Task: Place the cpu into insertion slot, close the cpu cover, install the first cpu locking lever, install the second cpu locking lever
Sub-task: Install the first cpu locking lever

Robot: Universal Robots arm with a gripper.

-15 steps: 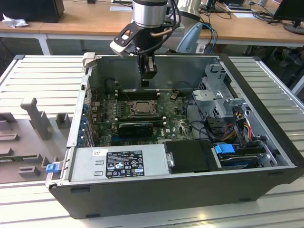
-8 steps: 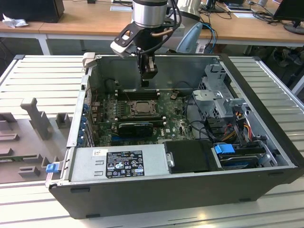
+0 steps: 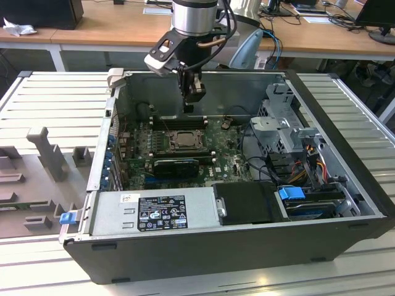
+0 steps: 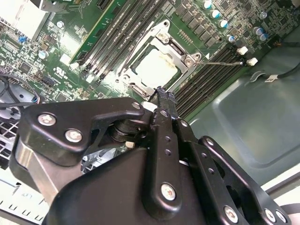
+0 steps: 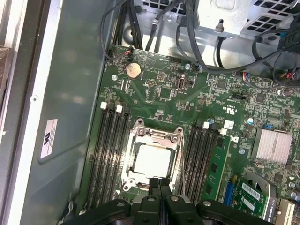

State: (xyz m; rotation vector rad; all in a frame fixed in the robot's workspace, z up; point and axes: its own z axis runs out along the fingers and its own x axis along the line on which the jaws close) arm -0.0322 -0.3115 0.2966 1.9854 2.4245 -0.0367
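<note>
Closed, empty gripper hovers near the chip, seated under its cover; a lever seemingly awaits latching, demanding precise pressure.

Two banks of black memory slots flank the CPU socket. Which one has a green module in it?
The heatsink-side bank: a green module stands in its outermost slot, toward the finned heatsink. The wall-side bank has only empty slots.

Arm's wrist is a silver-grey cylinder with black cables looped round it. The hand is chunky matte black links with shiny silver screws.
</note>
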